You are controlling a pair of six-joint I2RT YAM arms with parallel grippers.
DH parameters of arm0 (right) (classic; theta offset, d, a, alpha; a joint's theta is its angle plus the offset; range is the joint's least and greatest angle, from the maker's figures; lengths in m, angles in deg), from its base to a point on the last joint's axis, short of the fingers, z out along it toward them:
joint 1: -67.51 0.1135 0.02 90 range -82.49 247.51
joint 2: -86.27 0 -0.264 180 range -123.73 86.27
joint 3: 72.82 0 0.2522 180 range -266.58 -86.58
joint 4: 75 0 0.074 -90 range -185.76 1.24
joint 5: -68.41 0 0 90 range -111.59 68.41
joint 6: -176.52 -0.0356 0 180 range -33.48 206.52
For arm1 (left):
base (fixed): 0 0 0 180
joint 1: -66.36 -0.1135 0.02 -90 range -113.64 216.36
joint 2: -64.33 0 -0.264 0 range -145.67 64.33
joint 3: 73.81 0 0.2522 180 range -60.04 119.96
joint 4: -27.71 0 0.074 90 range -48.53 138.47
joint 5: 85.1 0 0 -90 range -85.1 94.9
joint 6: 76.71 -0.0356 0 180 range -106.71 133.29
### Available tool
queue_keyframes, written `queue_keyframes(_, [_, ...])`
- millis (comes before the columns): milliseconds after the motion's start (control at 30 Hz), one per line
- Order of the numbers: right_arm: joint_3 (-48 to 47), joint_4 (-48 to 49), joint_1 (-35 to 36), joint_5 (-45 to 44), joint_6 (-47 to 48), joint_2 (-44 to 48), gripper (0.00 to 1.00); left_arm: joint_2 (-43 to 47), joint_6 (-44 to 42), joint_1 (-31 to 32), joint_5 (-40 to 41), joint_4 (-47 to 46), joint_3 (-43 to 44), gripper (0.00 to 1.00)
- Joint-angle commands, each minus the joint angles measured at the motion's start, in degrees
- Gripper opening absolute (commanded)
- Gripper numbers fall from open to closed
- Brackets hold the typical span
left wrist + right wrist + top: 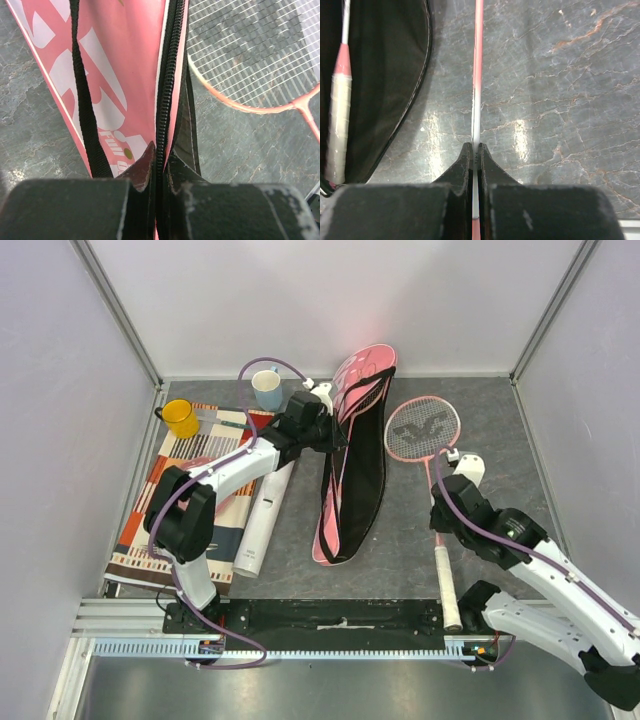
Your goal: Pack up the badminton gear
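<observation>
The pink racket bag [352,455] lies open in the middle of the table, its black lining showing. My left gripper [336,433] is shut on the bag's zipper edge [165,100], with the pink printed side [117,65] to its left. My right gripper [438,486] is shut on the thin shaft [477,75] of a pink-framed racket [422,428] that lies to the right of the bag, white handle [448,590] toward me. A second racket's handle [337,112] lies inside the bag. The long white tube [262,515] lies left of the bag. No shuttlecocks show.
A striped mat [170,510] lies at the left under my left arm. A yellow mug [180,418] and a blue mug [267,390] stand at the back left. Walls close the table on three sides.
</observation>
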Motion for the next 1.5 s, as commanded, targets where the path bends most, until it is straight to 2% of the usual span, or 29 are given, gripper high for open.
queue_keyframes(0, [-2.1, 1.6, 0.3, -5.6, -2.0, 2.6, 0.00, 0.3, 2.3, 0.2, 3.1, -0.9, 4.3, 0.02])
queue_keyframes(100, [-3.2, -0.3, 0.3, -5.5, 0.0, 1.9, 0.00, -0.3, 2.1, 0.2, 1.6, -0.6, 5.2, 0.02])
queue_keyframes(167, [-2.5, 1.9, 0.3, -2.1, 2.9, 2.4, 0.00, -1.3, 2.3, 0.2, 1.0, 0.1, 6.4, 0.02])
queue_keyframes(467, [-3.9, 0.0, 0.3, -0.2, 2.5, 5.6, 0.00, -4.6, 1.1, 0.2, 1.5, 3.7, 10.9, 0.02])
queue_keyframes(733, [-1.7, 6.6, 0.3, 6.6, 7.3, 4.9, 0.00, -4.9, 0.9, 0.2, -0.2, 4.4, 11.8, 0.02])
queue_keyframes(933, [-0.2, 12.3, 0.3, 6.7, 7.0, 2.0, 0.00, -2.9, 0.9, 0.2, -2.4, 4.5, 10.7, 0.02])
queue_keyframes(1167, [2.8, 25.0, 0.3, 3.0, 2.6, -3.5, 0.00, 0.6, 4.3, 0.1, -7.0, 2.9, 7.0, 0.02])
queue_keyframes(1367, [2.1, 43.7, 0.3, 3.7, 3.6, -16.1, 0.00, 2.7, 7.8, 0.2, -16.9, 0.6, 3.9, 0.02])
queue_keyframes(1467, [-0.2, 48.8, 0.4, 4.0, 3.6, -25.6, 0.00, 4.1, 9.7, 0.1, -21.7, -2.3, 1.3, 0.02])
